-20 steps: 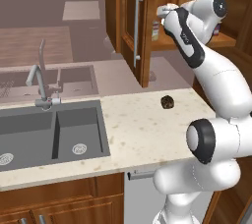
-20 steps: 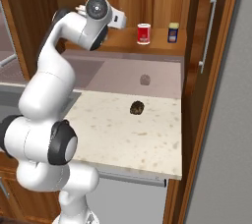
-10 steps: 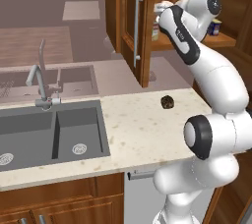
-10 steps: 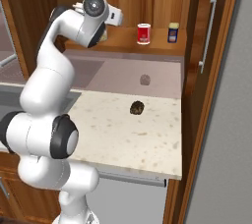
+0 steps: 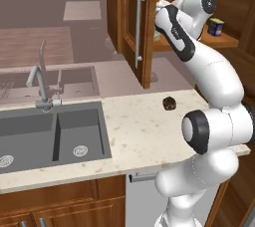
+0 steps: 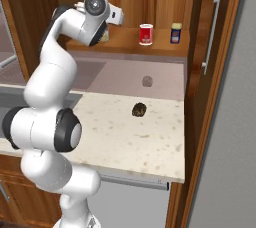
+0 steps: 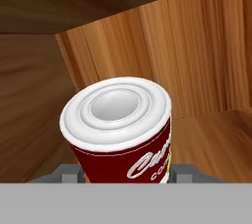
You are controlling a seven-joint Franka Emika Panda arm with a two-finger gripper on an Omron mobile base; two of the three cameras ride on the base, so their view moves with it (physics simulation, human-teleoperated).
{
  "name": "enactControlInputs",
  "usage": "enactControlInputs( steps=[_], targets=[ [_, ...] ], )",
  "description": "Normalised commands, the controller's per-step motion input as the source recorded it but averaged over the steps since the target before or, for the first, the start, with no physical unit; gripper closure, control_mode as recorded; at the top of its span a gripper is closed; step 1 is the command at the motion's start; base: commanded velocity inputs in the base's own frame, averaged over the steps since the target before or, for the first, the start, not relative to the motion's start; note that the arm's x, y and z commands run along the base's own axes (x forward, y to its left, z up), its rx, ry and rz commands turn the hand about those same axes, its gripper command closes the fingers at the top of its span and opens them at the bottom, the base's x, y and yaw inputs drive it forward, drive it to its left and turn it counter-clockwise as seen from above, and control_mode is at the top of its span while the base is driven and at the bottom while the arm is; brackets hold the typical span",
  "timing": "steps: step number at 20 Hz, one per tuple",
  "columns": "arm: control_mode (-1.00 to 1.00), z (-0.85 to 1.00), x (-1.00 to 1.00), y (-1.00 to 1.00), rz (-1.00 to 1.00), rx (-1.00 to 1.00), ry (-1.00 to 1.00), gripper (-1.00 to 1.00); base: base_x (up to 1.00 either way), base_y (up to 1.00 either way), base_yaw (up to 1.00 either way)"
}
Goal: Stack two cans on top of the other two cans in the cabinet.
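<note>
Up close, a red can is seen clamped between the gripper fingers. From the right base view, another red can and the blue can are shown standing apart on the cabinet shelf.

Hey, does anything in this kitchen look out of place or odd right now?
One thing: a small dark lump sits alone on the speckled counter, below the open cabinet; what it is can't be told. On the shelf, the red can and blue can stand upright. The gripper grips another red can.
</note>
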Motion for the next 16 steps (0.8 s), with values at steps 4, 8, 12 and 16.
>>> enactControlInputs(
  steps=[4, 8, 12, 16],
  targets=[
    [-1.00, 0.01, 0.15, 0.03, 0.00, 0.00, 0.00, 1.00, 0.00, 0.00, 0.00],
    [-1.00, 0.00, 0.13, 0.04, 0.00, 0.00, 0.00, 1.00, 0.00, 0.00, 0.00],
    [-1.00, 0.00, 0.11, 0.02, 0.00, 0.00, 0.00, 1.00, 0.00, 0.00, 0.00],
    [-1.00, 0.00, 0.04, 0.00, 0.00, 0.00, 0.00, 1.00, 0.00, 0.00, 0.00]
  ],
)
